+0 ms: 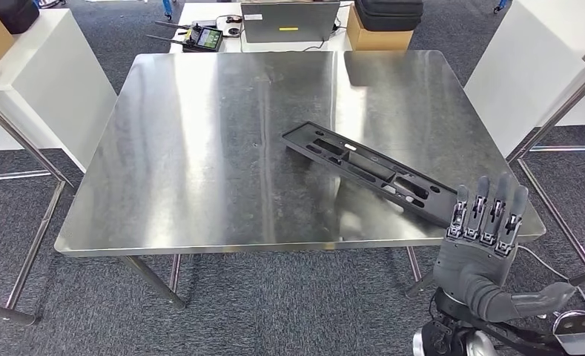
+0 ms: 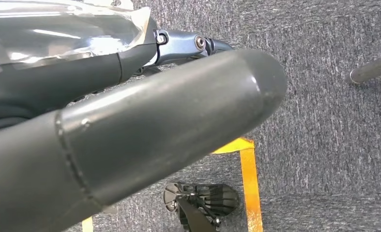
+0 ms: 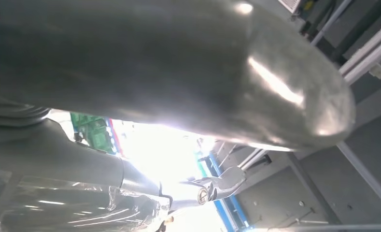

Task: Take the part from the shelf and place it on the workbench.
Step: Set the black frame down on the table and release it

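The part (image 1: 371, 172) is a long black plastic tray with slots. It lies flat and slantwise on the steel workbench (image 1: 200, 148), its near end close to the bench's front right edge. My right hand (image 1: 482, 252) hovers just in front of that edge, near the part's end but apart from it, with fingers stretched upward, thumb out to the side, and nothing in it. In the right wrist view the right hand's thumb (image 3: 178, 63) shows large and bare. My left hand (image 2: 130, 130) hangs over the carpet with its thumb and a dark finger extended, holding nothing.
White tables (image 1: 44, 81) flank the bench on both sides. Behind it a table carries a laptop (image 1: 289, 21), a controller (image 1: 202, 37) and a cardboard box (image 1: 374, 37) with a black case on top. Yellow floor tape (image 2: 248, 183) marks the carpet under my left hand.
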You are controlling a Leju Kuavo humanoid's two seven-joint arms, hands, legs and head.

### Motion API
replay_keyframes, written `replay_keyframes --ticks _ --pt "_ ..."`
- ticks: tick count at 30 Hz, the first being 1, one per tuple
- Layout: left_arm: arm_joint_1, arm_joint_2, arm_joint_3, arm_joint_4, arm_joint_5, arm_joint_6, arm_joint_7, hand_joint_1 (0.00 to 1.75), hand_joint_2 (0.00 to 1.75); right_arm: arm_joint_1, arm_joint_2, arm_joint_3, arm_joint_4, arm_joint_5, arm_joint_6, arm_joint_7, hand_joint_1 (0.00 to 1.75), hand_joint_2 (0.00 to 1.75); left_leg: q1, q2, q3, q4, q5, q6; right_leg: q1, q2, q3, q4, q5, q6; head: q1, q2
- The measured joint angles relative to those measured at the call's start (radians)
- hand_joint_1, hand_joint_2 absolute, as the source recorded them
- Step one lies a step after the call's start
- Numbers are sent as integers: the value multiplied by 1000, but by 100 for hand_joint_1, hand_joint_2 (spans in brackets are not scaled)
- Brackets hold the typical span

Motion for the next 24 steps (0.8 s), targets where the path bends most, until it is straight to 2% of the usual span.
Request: replay_keyframes --ticks 1,2,5,6,7,9,10,11,12,13,15,16,17,19,21,22,24 --pt "-1 0 0 0 -1 2 0 0 0 1 0 0 0 0 -3 -2 0 0 -2 0 -2 4 1 -5 0 1 26 -52 15 -1 -1 0" --pt "-1 0 0 0 -3 4 -1 0 0 3 0 -1 -1 0 -6 -4 0 0 -4 0 -5 7 2 -10 1 2 39 -82 23 -5 -1 0" --pt "-1 1 1 0 -7 6 -10 0 0 10 -1 -11 -1 1 -12 -9 0 0 1 -1 -13 12 5 -28 2 3 32 -86 34 -27 -2 0" --pt "-1 1 1 0 -8 6 -12 0 0 11 -1 -15 -2 1 -12 -10 0 0 4 -2 -19 24 -9 -34 -1 3 31 -87 40 -36 -2 0" --pt "-1 1 1 0 -9 6 -13 0 0 11 -1 -17 -2 2 -12 -10 0 0 7 -3 -32 54 -37 -39 -4 2 29 -88 46 -45 -4 0" --pt "-1 1 1 0 -10 6 -14 0 0 13 0 -20 -2 2 -12 -10 0 0 11 -5 -74 171 -121 -48 -4 0 19 -88 56 -56 -7 0" --pt "-1 1 2 0 -10 6 -14 0 0 15 0 -22 -2 2 -12 -10 0 0 12 -6 -94 235 -156 -51 -2 -1 13 -87 60 -58 -8 0" --pt "0 2 2 0 -10 6 -13 0 0 17 0 -24 -2 2 -12 -10 0 0 13 -6 -103 277 -174 -53 -1 -1 7 -87 65 -58 -8 0" --pt "0 2 3 0 -10 6 -13 0 0 19 0 -25 -1 2 -12 -10 0 0 14 -6 -96 285 -173 -54 0 -1 2 -86 68 -57 -8 0" --pt "0 2 4 0 -10 6 -12 0 0 20 0 -27 -1 2 -12 -10 0 0 14 -6 -67 251 -153 -52 0 -1 -2 -85 71 -54 -8 0" --pt "-2 2 7 0 -10 6 -11 0 0 21 1 -30 -2 3 -12 -10 0 0 14 -7 25 112 -103 -46 1 -1 -6 -82 76 -48 -9 0" --pt "-4 2 8 0 -10 7 -11 0 0 20 1 -32 -2 3 -12 -10 0 0 13 -9 60 52 -86 -42 4 -1 -8 -81 78 -43 -8 0" --pt "-5 3 9 0 -10 7 -10 0 0 20 1 -33 -2 4 -12 -10 0 0 10 -10 79 17 -79 -38 6 -1 -10 -80 82 -38 -7 0" --pt "-4 3 13 0 -10 7 -10 0 0 20 2 -35 -2 7 -12 -9 0 0 3 -11 78 6 -74 -27 8 -1 -15 -80 91 -24 -6 0" --pt "-4 2 17 0 -10 8 -10 0 0 21 2 -39 -2 8 -12 -9 0 0 2 -8 70 1 -59 -9 8 -1 -26 -69 83 -15 -6 0" --pt "-5 2 18 0 -10 9 -10 0 0 22 2 -43 -2 8 -12 -9 0 0 2 -6 64 -2 -49 1 9 -1 -39 -44 62 -17 -4 0" --pt "-6 1 21 0 -10 9 -11 0 0 23 1 -48 -2 9 -13 -9 0 0 1 -2 45 -5 -33 15 9 0 -84 67 -16 -31 0 0"
